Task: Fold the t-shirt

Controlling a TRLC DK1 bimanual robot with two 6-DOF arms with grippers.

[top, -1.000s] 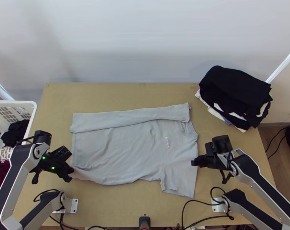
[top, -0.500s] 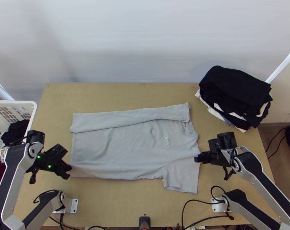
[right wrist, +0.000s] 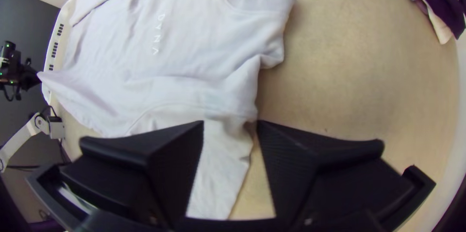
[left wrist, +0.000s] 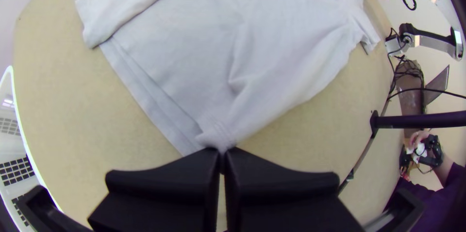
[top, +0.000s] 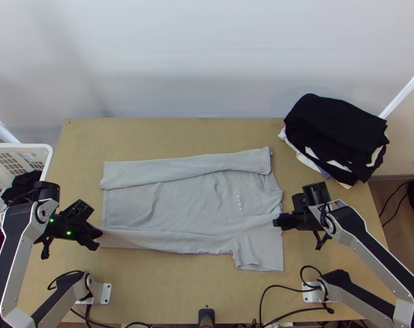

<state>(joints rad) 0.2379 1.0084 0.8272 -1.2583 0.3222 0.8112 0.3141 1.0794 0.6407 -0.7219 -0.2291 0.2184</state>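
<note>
Quick pass from my remote seat: light wooden table [top: 168,290], with the grey t-shirt [top: 174,202] across its middle, hem toward my left arm, neckband [right wrist: 242,4] toward the right. Its far side is folded over lengthwise in one long strip [top: 179,168]; the rest is spread with soft creases, and the near-side sleeve [top: 260,258] sticks out toward the near edge of the table. Stack of clothes [top: 338,126], black on top with white, blue and cream edges below, at the far right corner. White basket [top: 31,146] off the left edge, holding black, dark red and patterned clothes. Left gripper [top: 97,234] is at the near hem corner; in the left wrist view its fingers are closed together with the bunched corner [left wrist: 218,137] pinched at the tips, cloth sloping down from there to the table. Right gripper [top: 274,220] is at the shirt's shoulder edge, near the top of that sleeve; in the right wrist view its fingers are part-way open, the shoulder cloth showing through the gap, unpinched. Smallest item, for the text field: a short row of white lettering [top: 238,202] on the chest, near the neckband, running crosswise to the shirt's length.
</note>
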